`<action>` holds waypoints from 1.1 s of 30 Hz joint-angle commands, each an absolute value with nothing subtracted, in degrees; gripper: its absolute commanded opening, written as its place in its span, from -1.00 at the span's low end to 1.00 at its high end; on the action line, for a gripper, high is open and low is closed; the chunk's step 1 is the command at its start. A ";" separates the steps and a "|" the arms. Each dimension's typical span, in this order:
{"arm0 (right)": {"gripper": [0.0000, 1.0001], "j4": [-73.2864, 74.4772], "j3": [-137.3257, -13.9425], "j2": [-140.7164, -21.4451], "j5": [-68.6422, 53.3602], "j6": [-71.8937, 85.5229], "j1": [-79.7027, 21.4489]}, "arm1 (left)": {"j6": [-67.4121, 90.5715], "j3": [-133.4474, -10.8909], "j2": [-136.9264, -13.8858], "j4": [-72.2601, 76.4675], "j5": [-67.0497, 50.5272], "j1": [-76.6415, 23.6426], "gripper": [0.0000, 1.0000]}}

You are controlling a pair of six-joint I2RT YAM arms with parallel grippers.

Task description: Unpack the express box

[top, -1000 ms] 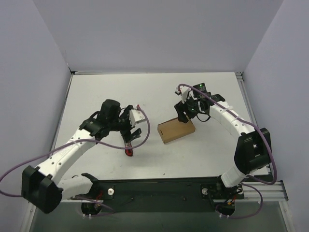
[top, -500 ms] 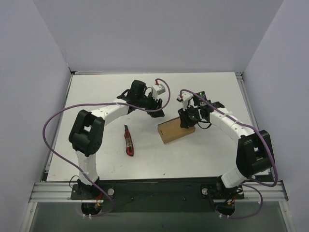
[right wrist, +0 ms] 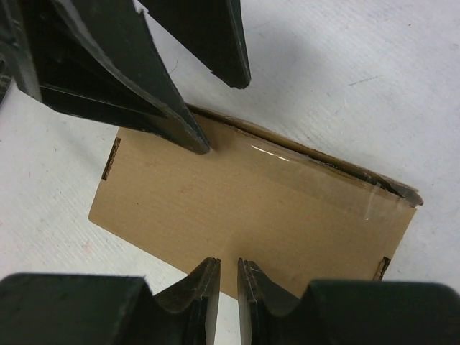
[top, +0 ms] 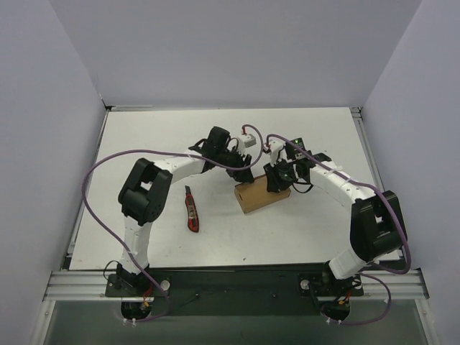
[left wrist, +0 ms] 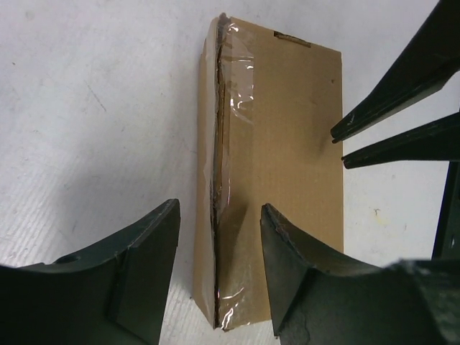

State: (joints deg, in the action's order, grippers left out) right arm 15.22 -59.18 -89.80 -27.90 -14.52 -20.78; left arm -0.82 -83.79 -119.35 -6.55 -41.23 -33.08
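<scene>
The express box (top: 259, 198) is a flat brown cardboard box lying mid-table with clear tape along one long edge. My left gripper (top: 243, 175) is at its back-left end. In the left wrist view the left gripper (left wrist: 220, 208) stands open, its fingers straddling the taped edge of the box (left wrist: 287, 144), one finger beside the box and one over its top. My right gripper (right wrist: 228, 264) is shut to a thin slit with nothing in it, tips just above the box (right wrist: 237, 208) top near its edge. In the top view the right gripper (top: 277, 183) is over the box's right end.
A red-and-black utility knife (top: 191, 210) lies on the white table (top: 144, 144) left of the box, apart from both grippers. The two grippers sit close together over the box. Grey walls enclose the table at the left, back and right.
My left arm swung away from the knife, which stays on the table, over to the box's left end, jaws narrowing. My right gripper closed and came down to just above the box top.
</scene>
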 commanded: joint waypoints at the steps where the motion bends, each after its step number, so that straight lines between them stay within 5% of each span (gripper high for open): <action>1: -0.63 15.73 -57.83 -89.56 -29.18 -14.41 -21.53 | 1.56 -87.18 -121.11 -3.60 -38.24 -34.28 0.12; 11: -0.63 16.08 -53.88 -86.84 -28.83 -15.73 -22.24 | 4.65 -87.89 -122.78 -1.85 -38.23 -33.93 -0.17; 33: -0.62 16.44 -53.52 -87.89 -26.98 -17.67 -22.32 | 7.30 -87.01 -124.63 1.15 -40.78 -32.26 -0.42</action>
